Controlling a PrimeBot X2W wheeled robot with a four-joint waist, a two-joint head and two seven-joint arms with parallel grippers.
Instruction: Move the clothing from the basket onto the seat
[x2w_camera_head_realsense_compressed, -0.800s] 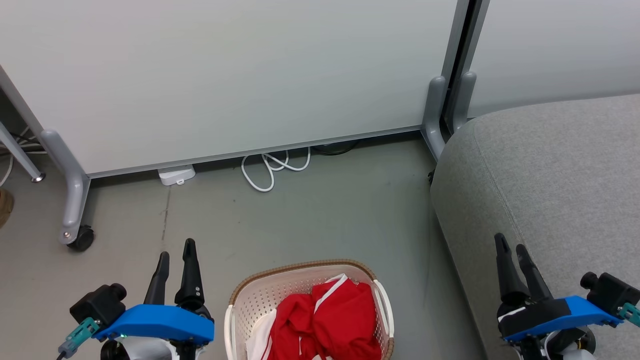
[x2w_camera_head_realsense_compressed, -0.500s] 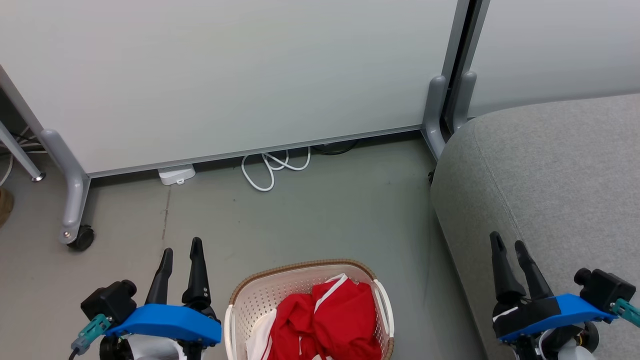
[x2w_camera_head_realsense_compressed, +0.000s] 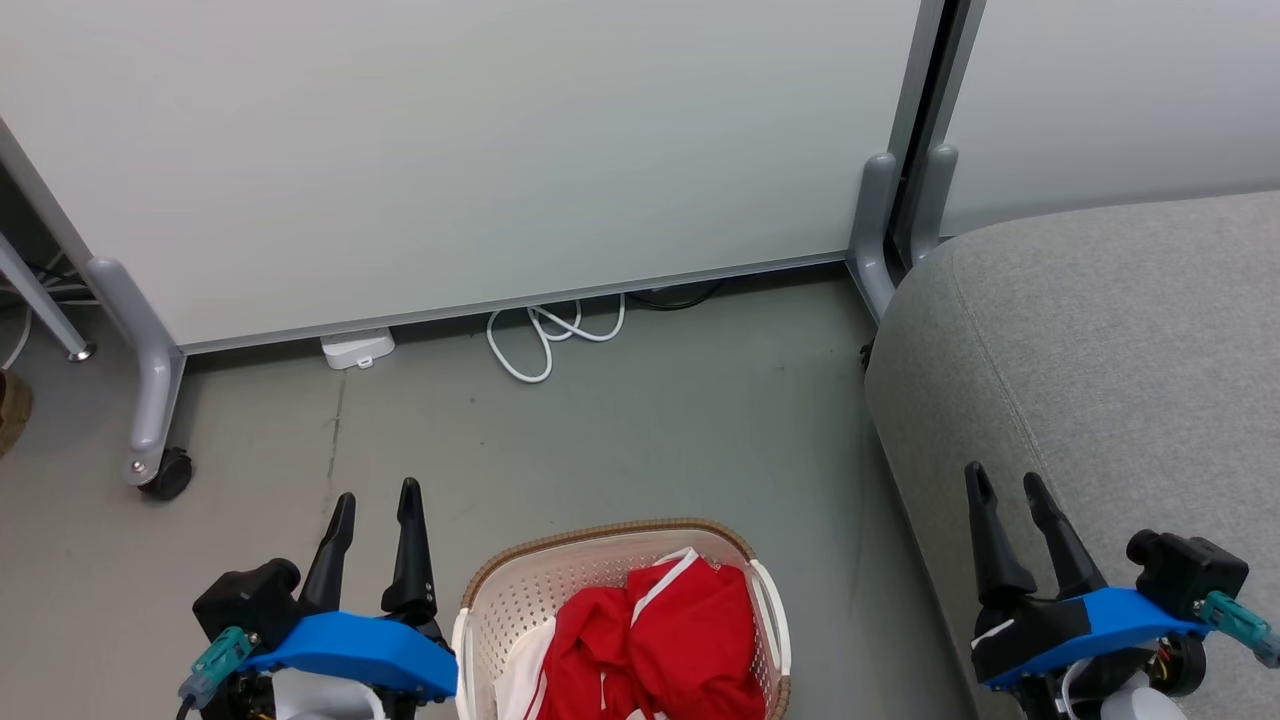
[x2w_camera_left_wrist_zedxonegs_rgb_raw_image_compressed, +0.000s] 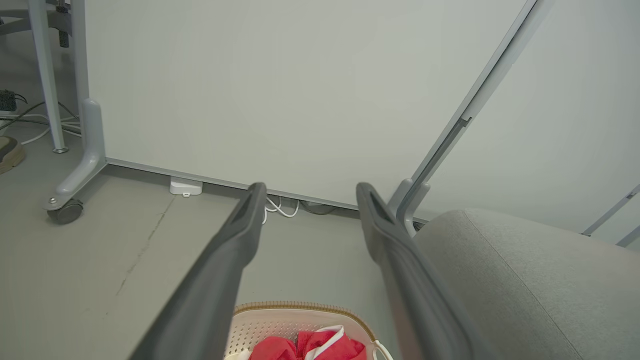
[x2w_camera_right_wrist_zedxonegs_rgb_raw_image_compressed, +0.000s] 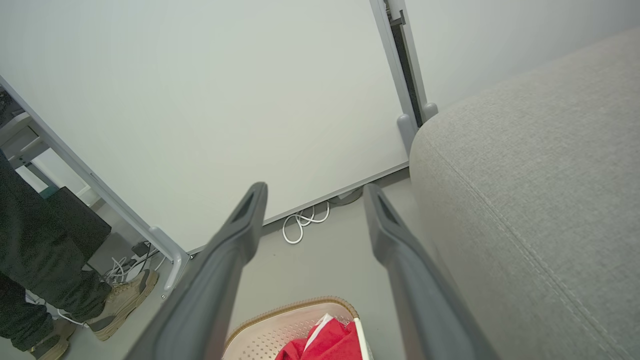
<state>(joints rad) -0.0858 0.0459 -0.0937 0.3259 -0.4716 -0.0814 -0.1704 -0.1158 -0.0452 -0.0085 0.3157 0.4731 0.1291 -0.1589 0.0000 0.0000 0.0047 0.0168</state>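
Head view: I see grey floor (x2w_camera_head_realsense_compressed: 640, 430), a white partition (x2w_camera_head_realsense_compressed: 450, 150) far, the seat (x2w_camera_head_realsense_compressed: 1120, 340) right. The clothing (x2w_camera_head_realsense_compressed: 660, 640) lies heaped in the near basket (x2w_camera_head_realsense_compressed: 600, 531), cut off below. My left gripper (x2w_camera_head_realsense_compressed: 377, 490) and right gripper (x2w_camera_head_realsense_compressed: 1001, 474) stand parted, empty. Left wrist view: fingers (x2w_camera_left_wrist_zedxonegs_rgb_raw_image_compressed: 220, 270) hide some basket. Right wrist view: a person's legs (x2w_camera_right_wrist_zedxonegs_rgb_raw_image_compressed: 30, 250), cropped left.

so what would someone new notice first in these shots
The bright red clothing lies heaped in the cream basket at the bottom centre of the head view. The big grey seat stands to its right. The left gripper and right gripper, both open, flank the basket.
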